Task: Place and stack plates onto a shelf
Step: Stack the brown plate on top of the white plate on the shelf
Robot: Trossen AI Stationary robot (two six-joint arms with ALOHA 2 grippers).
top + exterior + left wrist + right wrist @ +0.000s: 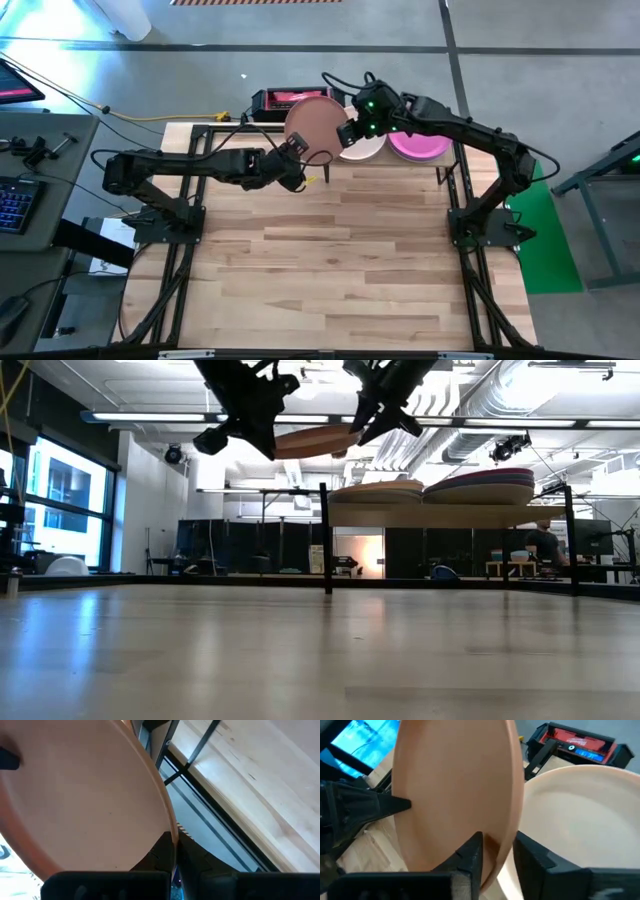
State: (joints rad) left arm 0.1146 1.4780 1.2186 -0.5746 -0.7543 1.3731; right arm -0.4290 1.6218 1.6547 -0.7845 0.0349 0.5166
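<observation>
The left gripper clamps the terracotta plate [316, 124], right gripper [352, 128] closing on the opposite rim, just above the shelf [430, 513]. Handover under way, I'd say; next, the left lets go.

One terracotta plate [316, 125], two stacks [390, 145], one shelf [440, 514].
</observation>
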